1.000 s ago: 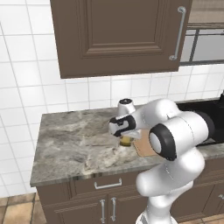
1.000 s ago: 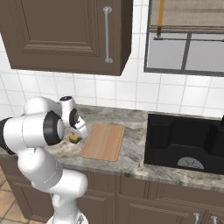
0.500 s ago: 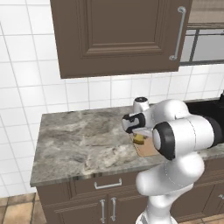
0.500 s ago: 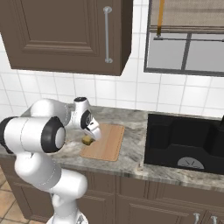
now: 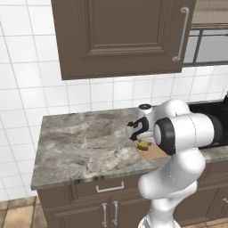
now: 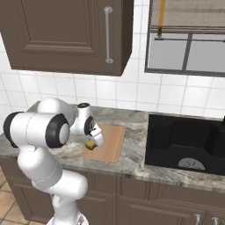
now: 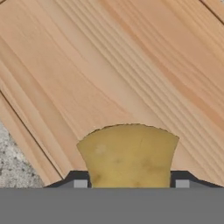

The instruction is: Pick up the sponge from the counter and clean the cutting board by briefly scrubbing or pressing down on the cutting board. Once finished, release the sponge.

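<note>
Mustard-yellow, the sponge sits clamped between the two fingers of my tool, directly over the light wooden cutting board. From the right base view, my tool holds the sponge down at the board's left edge, low enough that it looks pressed on the wood. The board lies on the marble bench, beside the black sink.

We see the sponge over the cutting board's left end, the board lying on the counter just left of the sink, below the wall cabinet.
</note>
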